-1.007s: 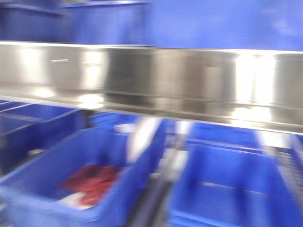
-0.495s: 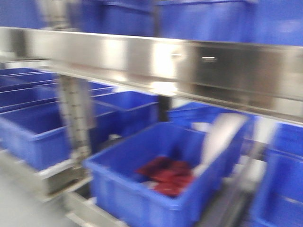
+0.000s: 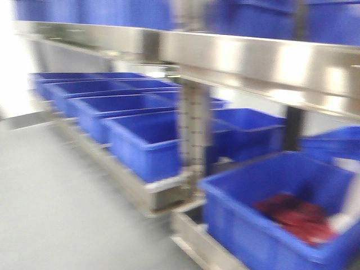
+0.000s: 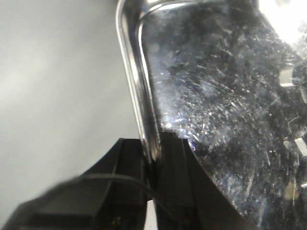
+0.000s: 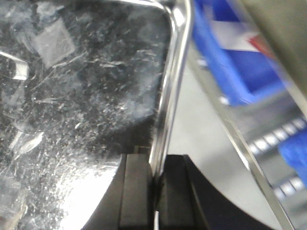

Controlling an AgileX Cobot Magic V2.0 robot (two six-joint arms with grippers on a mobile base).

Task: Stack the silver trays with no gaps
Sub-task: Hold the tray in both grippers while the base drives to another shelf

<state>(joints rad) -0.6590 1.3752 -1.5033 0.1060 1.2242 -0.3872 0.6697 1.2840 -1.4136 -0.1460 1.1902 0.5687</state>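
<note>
A steel shelf rack (image 3: 253,56) fills the front view, running from the far left to the near right, with grey floor (image 3: 56,214) open on its left. The whole view is smeared. Blue bins (image 3: 140,146) sit in rows on its lower level. The nearest one at right (image 3: 247,225) holds something red (image 3: 295,216) that is too blurred to name.

No stack of trays and no desk shows in any view. The one silver tray (image 4: 216,96) in sight is held up between the two arms, its scratched floor filling both wrist views. The left claw (image 4: 156,158) is clamped on the thin rim of its left side, one finger inside the wall and one outside. The right claw (image 5: 156,172) pinches the right rim the same way.

This looks like the carrying step, with the tray lifted and not yet set down. The next move calls for finding the other trays. Then the corners must be squared over them and both sides lowered level, so the tray nests flush before either claw lets go.
</note>
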